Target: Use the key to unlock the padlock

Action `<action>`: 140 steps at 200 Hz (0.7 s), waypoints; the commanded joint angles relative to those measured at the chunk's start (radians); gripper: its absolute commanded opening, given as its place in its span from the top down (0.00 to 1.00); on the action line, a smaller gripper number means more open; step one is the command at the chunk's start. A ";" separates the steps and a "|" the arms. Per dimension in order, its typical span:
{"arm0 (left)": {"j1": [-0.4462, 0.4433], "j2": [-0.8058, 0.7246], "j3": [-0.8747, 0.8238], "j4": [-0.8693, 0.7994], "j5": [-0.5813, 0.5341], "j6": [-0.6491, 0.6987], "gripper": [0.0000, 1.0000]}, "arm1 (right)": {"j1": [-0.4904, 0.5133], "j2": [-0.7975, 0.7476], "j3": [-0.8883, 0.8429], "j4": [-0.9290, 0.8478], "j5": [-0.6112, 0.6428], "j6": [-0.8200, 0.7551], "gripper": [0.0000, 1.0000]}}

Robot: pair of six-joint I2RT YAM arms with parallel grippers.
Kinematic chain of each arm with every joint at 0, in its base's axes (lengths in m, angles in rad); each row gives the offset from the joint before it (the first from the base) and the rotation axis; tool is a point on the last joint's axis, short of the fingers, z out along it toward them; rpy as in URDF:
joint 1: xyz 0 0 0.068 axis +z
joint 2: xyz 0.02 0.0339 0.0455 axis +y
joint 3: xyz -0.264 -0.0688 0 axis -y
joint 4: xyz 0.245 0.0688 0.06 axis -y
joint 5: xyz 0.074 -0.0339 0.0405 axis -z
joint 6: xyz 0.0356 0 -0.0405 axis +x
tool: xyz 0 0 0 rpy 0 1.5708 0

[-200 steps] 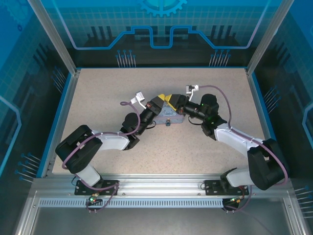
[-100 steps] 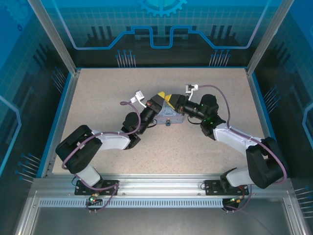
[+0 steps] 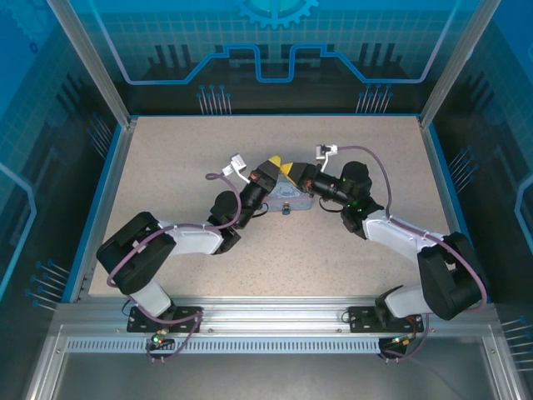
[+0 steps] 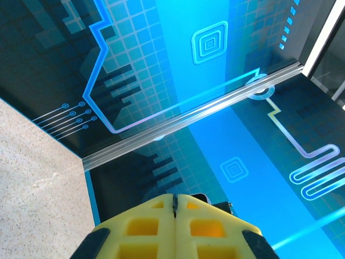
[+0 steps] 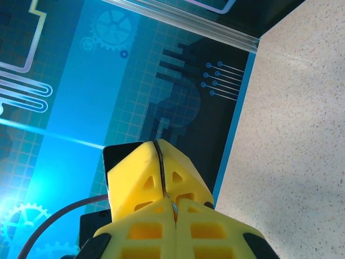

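Observation:
Above the pale blue-grey tin box my two grippers meet tip to tip. A small dark thing on the box's front, apparently the padlock, hangs below them. My left gripper is shut, with a thin dark sliver in its seam. In the right wrist view, the left gripper's yellow fingers sit right against my right gripper. That gripper is shut on a tiny silvery piece, seemingly the key. The key runs on into the left fingers' seam.
The speckled table stretches around the box, bounded by a blue rim and glass walls. Both arms arch in from the near corners. The right arm's purple cable loops over it.
My right gripper has shut, its fingers coming together on the silvery piece at the left gripper's tip. Neither arm has noticeably moved, and the left gripper stayed shut.

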 commanded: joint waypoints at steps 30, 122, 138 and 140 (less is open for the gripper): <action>0.026 -0.079 -0.010 -0.133 0.076 -0.037 0.70 | -0.039 -0.052 0.005 -0.142 -0.063 -0.097 1.00; 0.134 -0.257 0.098 -0.745 0.424 0.070 0.61 | -0.074 -0.096 0.010 -0.247 -0.154 -0.149 1.00; 0.137 -0.256 0.127 -0.797 0.468 0.087 0.61 | -0.074 -0.092 0.022 -0.262 -0.174 -0.159 1.00; 0.138 -0.254 0.130 -0.799 0.472 0.086 0.61 | -0.074 -0.091 0.023 -0.264 -0.176 -0.160 1.00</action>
